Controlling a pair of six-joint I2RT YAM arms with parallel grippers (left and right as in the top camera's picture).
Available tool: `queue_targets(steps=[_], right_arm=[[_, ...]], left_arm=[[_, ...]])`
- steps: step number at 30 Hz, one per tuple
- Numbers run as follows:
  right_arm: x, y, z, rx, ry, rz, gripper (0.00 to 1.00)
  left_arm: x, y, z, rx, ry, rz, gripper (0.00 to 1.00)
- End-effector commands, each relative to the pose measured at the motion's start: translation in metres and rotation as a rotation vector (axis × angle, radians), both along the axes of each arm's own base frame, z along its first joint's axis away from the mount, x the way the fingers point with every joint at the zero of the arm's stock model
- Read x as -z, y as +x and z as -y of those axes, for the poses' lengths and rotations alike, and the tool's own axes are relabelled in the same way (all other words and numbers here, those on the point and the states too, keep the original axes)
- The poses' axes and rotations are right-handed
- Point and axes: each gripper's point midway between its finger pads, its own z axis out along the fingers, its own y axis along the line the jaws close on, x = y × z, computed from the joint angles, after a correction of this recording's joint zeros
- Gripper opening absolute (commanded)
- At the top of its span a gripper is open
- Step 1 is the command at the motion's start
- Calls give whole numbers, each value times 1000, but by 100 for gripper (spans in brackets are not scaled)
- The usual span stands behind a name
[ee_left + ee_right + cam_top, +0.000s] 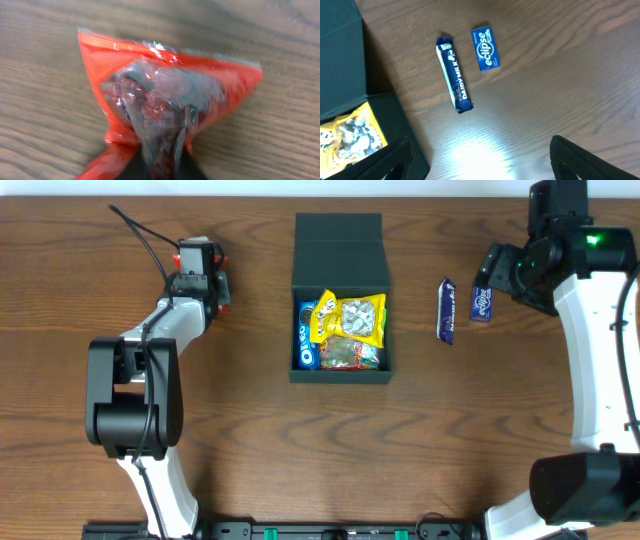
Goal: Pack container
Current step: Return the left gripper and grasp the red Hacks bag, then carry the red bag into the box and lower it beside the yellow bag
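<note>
The container (340, 250), a dark square box with its flap lid folded back, sits mid-table; an Oreo packet (307, 332), a yellow packet (355, 318) and a colourful packet (350, 355) lie inside. My left gripper (200, 265) is far left of it, and in the left wrist view it (165, 167) is shut on a red snack packet (165, 95) with a clear window, just above the wood. My right gripper (485, 165) stands open with nothing between its fingers, hovering right of the container (350, 75) near a Dairy Milk bar (454, 75) and an Eclipse pack (485, 48).
The Dairy Milk bar (446, 310) and the Eclipse pack (482, 305) lie on the wooden table right of the container, just left of the right gripper (497, 275). Both arm bases stand at the table's front corners.
</note>
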Motion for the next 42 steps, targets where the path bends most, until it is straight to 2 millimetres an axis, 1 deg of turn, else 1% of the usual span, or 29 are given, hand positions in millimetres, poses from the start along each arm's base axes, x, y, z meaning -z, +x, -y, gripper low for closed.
queue_targets(steps=[1, 3, 6, 8, 9, 11, 13, 15, 16, 19, 20, 23, 26, 29, 35, 39, 42], right_arm=[[-6, -1, 4, -9, -14, 12, 88], [-6, -1, 4, -8, -15, 13, 88], [-6, 0, 4, -8, -15, 17, 88], [-7, 2, 5, -8, -19, 23, 89], [-8, 3, 5, -15, -22, 27, 89], [-9, 5, 9, -18, -38, 35, 90], [-10, 5, 15, -3, -54, 41, 90], [-11, 6, 22, 11, -57, 46, 91], [-11, 6, 27, 23, -57, 48, 92], [-11, 4, 40, 52, -59, 46, 92], [-11, 3, 45, 65, -59, 46, 93], [-10, 0, 57, 95, -59, 41, 93], [-10, -2, 63, 106, -55, 35, 93], [-9, -4, 67, 115, -56, 32, 93], [-9, -5, 67, 108, -58, 25, 93], [-9, -5, 67, 108, -57, 24, 93], [-9, -5, 67, 108, -57, 24, 93]], left_arm=[[-3, -3, 0, -2, -11, -4, 6], [-23, -1, 0, 5, -8, 34, 6], [-60, 2, 0, 36, 19, 100, 6], [-91, 0, 6, 96, 63, 142, 6], [-105, -3, 13, 156, 91, 153, 6], [-123, -10, 31, 285, 123, 160, 6], [-136, -21, 56, 418, 127, 163, 6], [-145, -35, 89, 572, 111, 161, 6], [-148, -48, 111, 666, 93, 152, 6], [-147, -72, 149, 822, 78, 118, 6], [-144, -82, 162, 883, 83, 98, 6], [-132, -110, 193, 1041, 94, 39, 6], [-123, -136, 221, 1177, 99, -5, 6], [-122, -158, 252, 1269, 86, -15, 6], [-119, -187, 288, 1374, 84, -22, 6], [-110, -202, 302, 1388, 53, -69, 6], [-96, -206, 308, 1382, 38, -109, 6]])
